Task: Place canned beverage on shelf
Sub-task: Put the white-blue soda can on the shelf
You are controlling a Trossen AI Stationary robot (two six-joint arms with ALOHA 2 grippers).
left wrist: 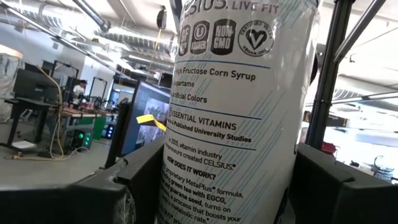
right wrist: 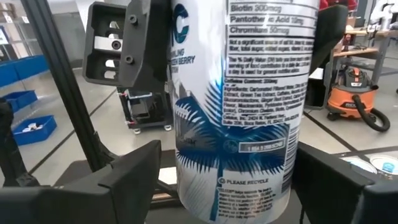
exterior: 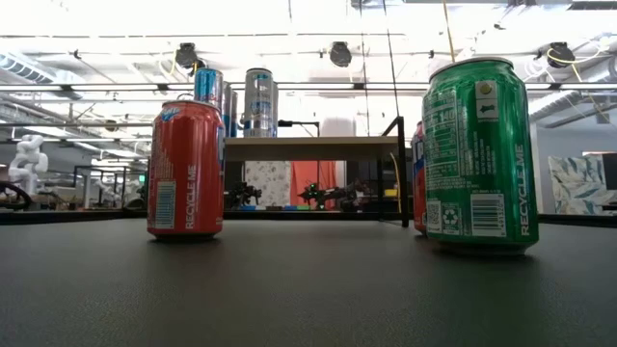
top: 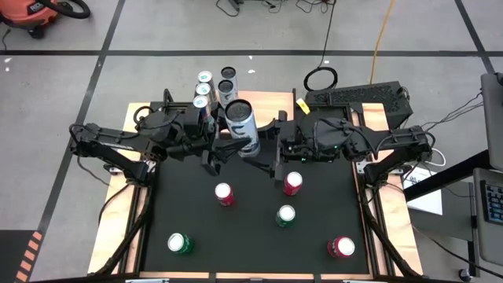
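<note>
High view: we are clamping both the left gripper (top: 222, 149) and right gripper (top: 266, 153) around the tall, rigid, slippery Celsius can (top: 242, 126) on its lower half

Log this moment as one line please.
tall white can | held aloft between left gripper and right gripper | near shelf

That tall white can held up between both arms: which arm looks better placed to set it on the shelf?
Probably the left. Its tool grips the tall white can and sits beside the shelf; the right tool also closes on it.
</note>
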